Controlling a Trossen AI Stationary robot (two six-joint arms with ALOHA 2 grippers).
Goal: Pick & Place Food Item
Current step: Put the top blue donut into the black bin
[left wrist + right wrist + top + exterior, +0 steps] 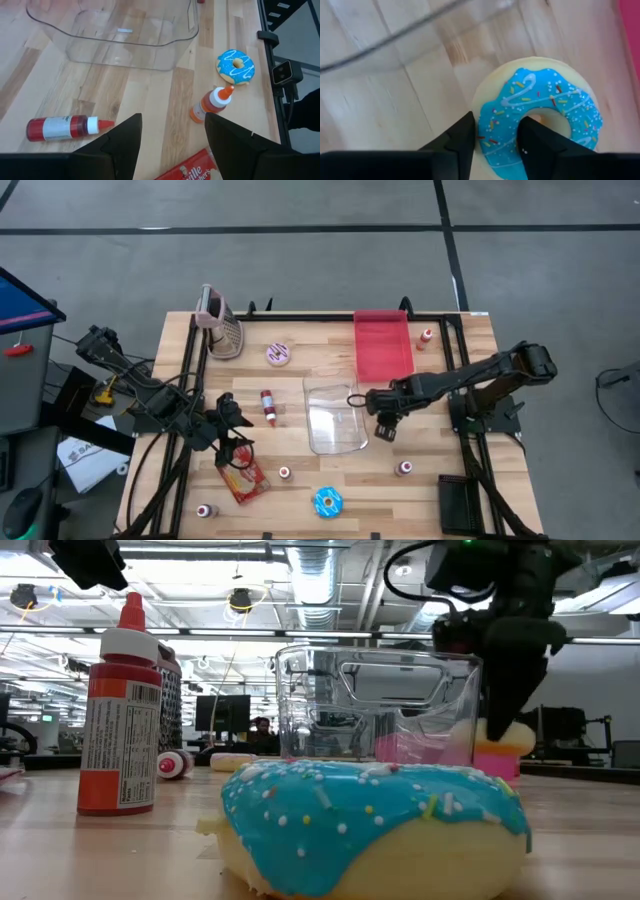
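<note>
The donut (pixel 540 120) is a pale ring with blue icing and coloured sprinkles. The right gripper (pixel 495 125) is clamped on one side of the ring, one finger on the outer rim and the other at the hole. In the high view that gripper (pixel 385 425) points down just beside the right wall of the clear tub (pixel 335 418), below the near end of the red tray (pixel 383 345). From table height the donut (pixel 500 745) shows behind the tub's corner, and whether it has left the wood cannot be told. There are three donuts in all: this one, a spare blue donut (pixel 327 502) near the front edge and a pink donut (pixel 278 353) farther back. There are five bottles: a red bottle (pixel 268 405) lies on its side left of the tub, and four small ones stand upright, one (pixel 427 335) beside the tray, two (pixel 285 473) (pixel 405 468) in front of the tub and one (pixel 207 509) at the front left. There is one grater (pixel 215 320), one red packet (pixel 243 480) and one black box (pixel 460 502). The left gripper (pixel 232 442) hangs over the packet with its fingers apart and nothing between them. A black rail (pixel 460 360) frames the table (pixel 470 440). Bare wood lies to the right of the donut.
</note>
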